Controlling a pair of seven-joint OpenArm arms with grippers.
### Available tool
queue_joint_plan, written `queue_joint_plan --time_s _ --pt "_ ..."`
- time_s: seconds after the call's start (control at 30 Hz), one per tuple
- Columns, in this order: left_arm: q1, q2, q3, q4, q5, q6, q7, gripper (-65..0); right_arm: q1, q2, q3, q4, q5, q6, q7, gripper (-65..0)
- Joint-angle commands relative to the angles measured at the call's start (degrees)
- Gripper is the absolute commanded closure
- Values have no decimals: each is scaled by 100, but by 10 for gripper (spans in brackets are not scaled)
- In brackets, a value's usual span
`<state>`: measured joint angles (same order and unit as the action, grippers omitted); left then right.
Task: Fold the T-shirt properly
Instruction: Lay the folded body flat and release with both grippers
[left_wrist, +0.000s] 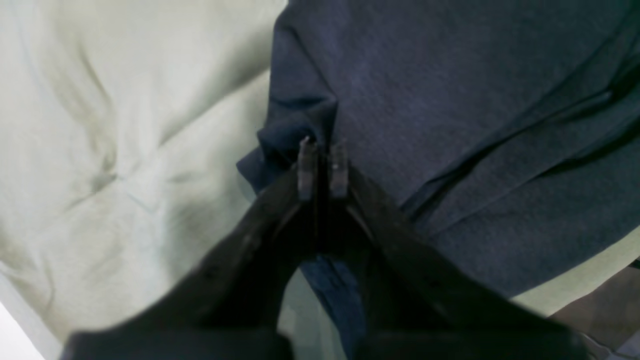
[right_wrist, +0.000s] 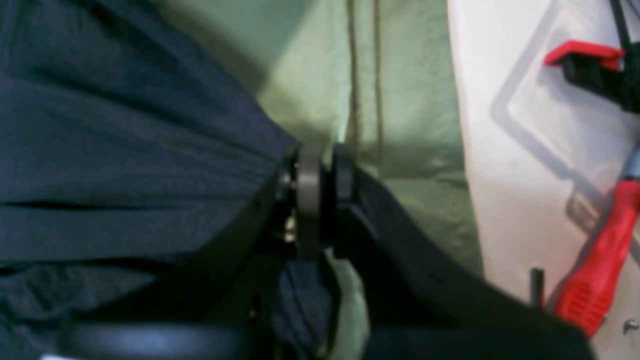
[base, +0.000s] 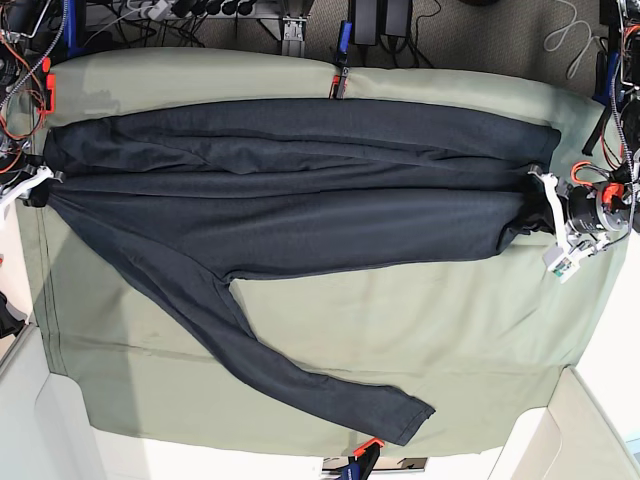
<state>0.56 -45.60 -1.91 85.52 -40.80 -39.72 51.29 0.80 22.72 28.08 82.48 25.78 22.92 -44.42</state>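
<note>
Dark shirt (base: 300, 215) lies lengthwise left-to-right — sleeve slanting nearward — both grippers (base: 542, 212) pinching its ends

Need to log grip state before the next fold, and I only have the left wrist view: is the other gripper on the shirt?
Observer: Yes. The right gripper is shut on an edge of the T-shirt, seen in the right wrist view.
Operator: Both sleeves tucked in?
Observer: No. In the base view one sleeve trails out across the green cloth.
Operator: Anything off the cloth on the right arm's side?
Observer: A red-handled tool lies on the white surface beside it.
</note>
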Motion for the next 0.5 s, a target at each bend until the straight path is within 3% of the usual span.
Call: queue_joint_plan --time_s 0.0,0.1,0.17,0.33,0.47 --pt "-118 -153 -68 74 -33 -28 -133 -102 92 122 50 87 111 2 109 0" --pt "-118 -155 -68 74 -33 -28 -138 -287 90 122 50 87 122 0 109 -175" --pt "-125 -155 -68 74 -35 -28 -140 -330 94 122 50 87 127 0 114 -245" --pt "-297 -153 -68 72 -33 251 -422 -329 94 120 50 87 164 0 238 -253" --pt "-610 15 -68 -337 -31 264 -610 -329 94 120 50 87 188 0 238 -253"
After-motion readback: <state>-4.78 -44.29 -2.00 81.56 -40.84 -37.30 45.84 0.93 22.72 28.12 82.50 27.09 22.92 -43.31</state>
